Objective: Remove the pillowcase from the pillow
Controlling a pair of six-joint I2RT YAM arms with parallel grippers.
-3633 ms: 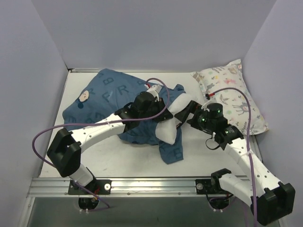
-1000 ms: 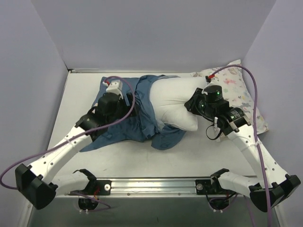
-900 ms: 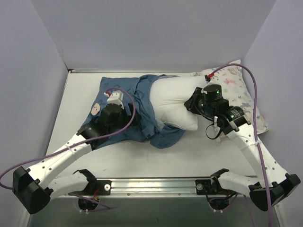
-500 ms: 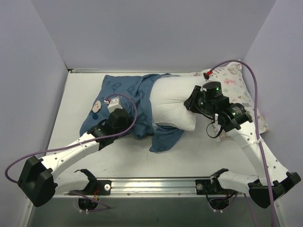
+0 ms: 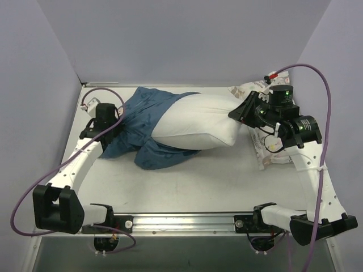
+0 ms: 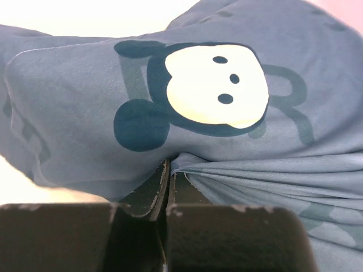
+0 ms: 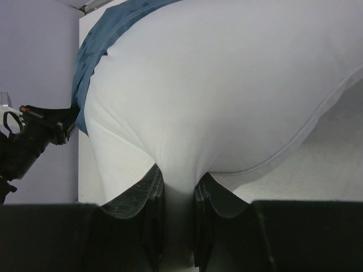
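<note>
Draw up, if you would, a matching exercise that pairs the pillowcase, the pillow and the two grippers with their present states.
Things:
1. pillowcase
2. pillow
3. left gripper
4. right gripper

States:
A. shut on white fabric
B. dark blue, bunched at the left in the top view
C. shut on blue fabric
D. white, mostly uncovered

Pairs: 1-B, 2-D, 3-C, 4-A
</note>
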